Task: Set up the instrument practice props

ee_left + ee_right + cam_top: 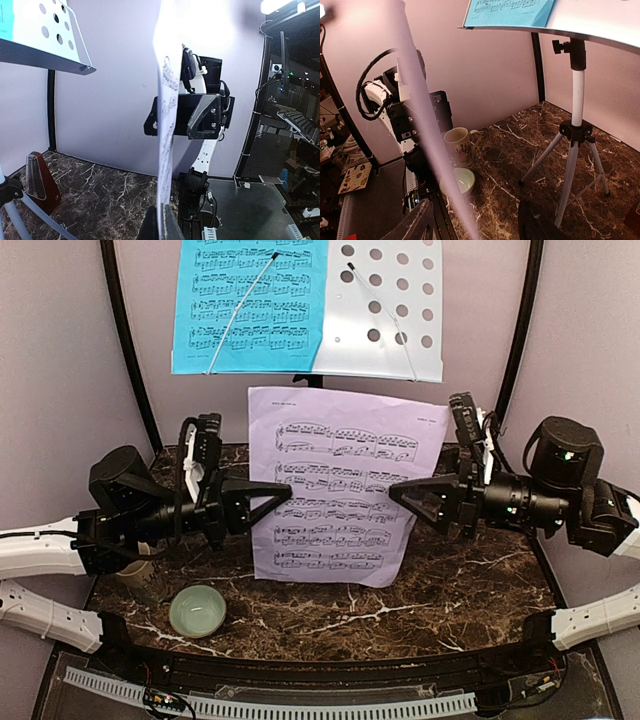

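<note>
The pink sheet-music page hangs upright in mid-air over the table, below the music stand's white perforated desk. The blue page lies on the desk's left half under a wire holder. My left gripper is shut on the pink page's left edge; the left wrist view shows the page edge-on between the closed fingers. My right gripper is open at the page's right edge, with its jaws apart on either side of the page. The dark-red metronome stands by the stand's legs.
A beige mug and a pale green bowl sit at the near left of the marble table. The silver tripod stands at the back. Black frame posts flank the back wall.
</note>
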Motion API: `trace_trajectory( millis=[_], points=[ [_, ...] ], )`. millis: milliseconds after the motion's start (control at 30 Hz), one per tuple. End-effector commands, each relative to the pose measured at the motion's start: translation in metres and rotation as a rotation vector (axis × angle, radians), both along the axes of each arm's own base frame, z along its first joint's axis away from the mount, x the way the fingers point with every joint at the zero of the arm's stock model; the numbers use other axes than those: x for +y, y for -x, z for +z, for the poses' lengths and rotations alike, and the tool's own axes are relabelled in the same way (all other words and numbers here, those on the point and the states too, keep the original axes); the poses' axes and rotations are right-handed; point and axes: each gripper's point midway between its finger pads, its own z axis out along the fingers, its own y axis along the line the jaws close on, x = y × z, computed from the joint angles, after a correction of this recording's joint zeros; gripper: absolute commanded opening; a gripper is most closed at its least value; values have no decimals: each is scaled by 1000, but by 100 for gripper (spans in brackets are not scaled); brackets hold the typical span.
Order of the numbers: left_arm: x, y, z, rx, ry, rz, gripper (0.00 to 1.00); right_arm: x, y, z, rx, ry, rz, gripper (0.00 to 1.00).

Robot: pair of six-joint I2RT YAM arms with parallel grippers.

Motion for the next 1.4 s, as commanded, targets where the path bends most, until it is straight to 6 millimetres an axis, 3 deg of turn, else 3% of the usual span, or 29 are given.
trace_trajectory(
  millis=[0,133,267,500,633,767,967,1367],
  points=[
    [9,6,26,10,94,-27,0,9,-1,20,-19,-89,12,54],
    [18,-1,56,-13,113,44,0,9,-11,38,-56,-94,-41,55],
    [35,-15,94,-28,149,167,0,1,-26,73,-106,-135,-127,58],
    [45,-30,157,-62,178,279,0,-10,-53,128,-174,-175,-275,61],
    [74,-44,198,-94,247,438,0,-36,-82,168,-195,-211,-455,61],
    [92,-52,230,-104,285,531,0,-38,-113,183,-212,-136,-606,59],
    [99,-68,244,-106,266,647,0,-38,-141,199,-246,-48,-734,57],
    [88,-76,253,-154,260,675,0,-6,-172,199,-318,52,-751,52]
  ],
)
